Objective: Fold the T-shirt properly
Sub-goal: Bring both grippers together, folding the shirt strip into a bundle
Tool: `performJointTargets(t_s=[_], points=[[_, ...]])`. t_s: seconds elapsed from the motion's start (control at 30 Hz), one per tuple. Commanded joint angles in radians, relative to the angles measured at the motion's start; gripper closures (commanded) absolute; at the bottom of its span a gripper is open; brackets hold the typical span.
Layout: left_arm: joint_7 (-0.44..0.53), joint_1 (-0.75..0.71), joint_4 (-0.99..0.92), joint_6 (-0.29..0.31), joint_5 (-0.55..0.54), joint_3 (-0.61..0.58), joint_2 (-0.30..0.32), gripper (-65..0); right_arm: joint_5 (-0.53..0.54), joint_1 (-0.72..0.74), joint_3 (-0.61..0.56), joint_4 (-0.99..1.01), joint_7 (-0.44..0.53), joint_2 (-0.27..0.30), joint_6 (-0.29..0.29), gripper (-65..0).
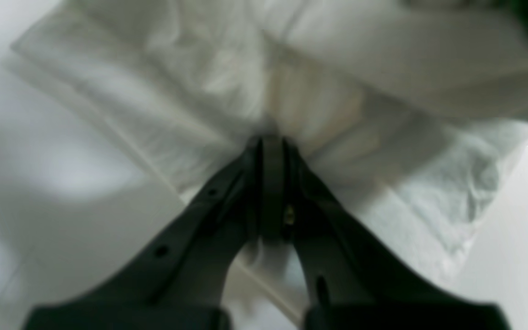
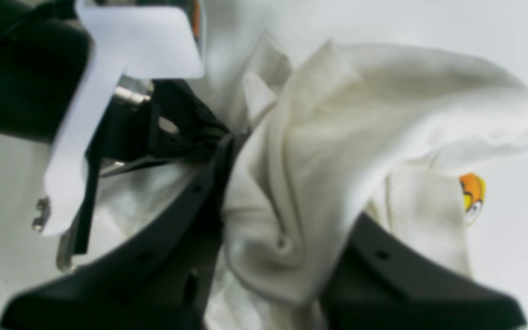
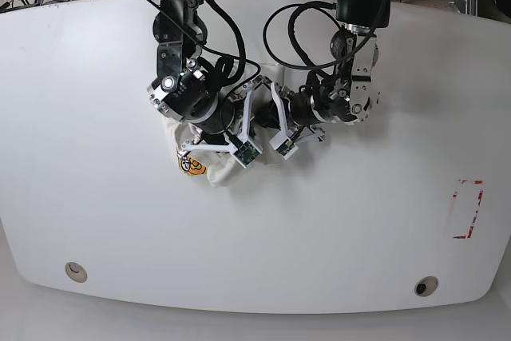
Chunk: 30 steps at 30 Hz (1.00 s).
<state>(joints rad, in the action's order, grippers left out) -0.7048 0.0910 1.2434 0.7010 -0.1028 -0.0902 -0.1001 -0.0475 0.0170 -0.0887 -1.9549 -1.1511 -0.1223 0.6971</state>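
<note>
Just above the middle of the base view, I saw the T-shirt (image 3: 209,167) bunched into a small heap on the white bench (image 3: 335,221), under both arms. My left gripper (image 1: 271,149) was pinched tight on a fold of its white cloth. My right gripper (image 2: 287,229) stood narrowly parted, gripping a thick bundle of the shirt, the orange graphic (image 2: 472,192) showing at the right of that view.

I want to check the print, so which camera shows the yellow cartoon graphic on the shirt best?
The right wrist view: the graphic peeks out sharply beside the bunched T-shirt. The base view shows it small under the arms; the left wrist view shows only white cloth.
</note>
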Motion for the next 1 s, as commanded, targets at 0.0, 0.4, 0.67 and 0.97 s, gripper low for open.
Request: performJointTargets(t_s=[0.0,0.4,0.67,0.97], points=[[-0.23,-0.047,-0.05,-0.003,0.179,-0.007,0.006,0.0,0.016,0.018,-0.012,-0.013,0.038,-0.007,0.001,-2.4],[-0.23,-0.047,-0.05,-0.003,0.179,-0.007,0.006,0.0,0.024,0.014,-0.029,-0.013,0.056,-0.007,-0.046,-40.7],[-0.229,-0.046,-0.047,-0.003,0.176,-0.007,0.006,0.0,0.024,-0.005,-0.021,-0.041,0.07,-0.003,-0.035,-53.9],[-0.229,-0.023,-0.024,-0.003,0.125,0.077,-0.011,0.0,0.031,-0.045,0.083,-0.077,0.124,-0.003,0.001,-50.9]])
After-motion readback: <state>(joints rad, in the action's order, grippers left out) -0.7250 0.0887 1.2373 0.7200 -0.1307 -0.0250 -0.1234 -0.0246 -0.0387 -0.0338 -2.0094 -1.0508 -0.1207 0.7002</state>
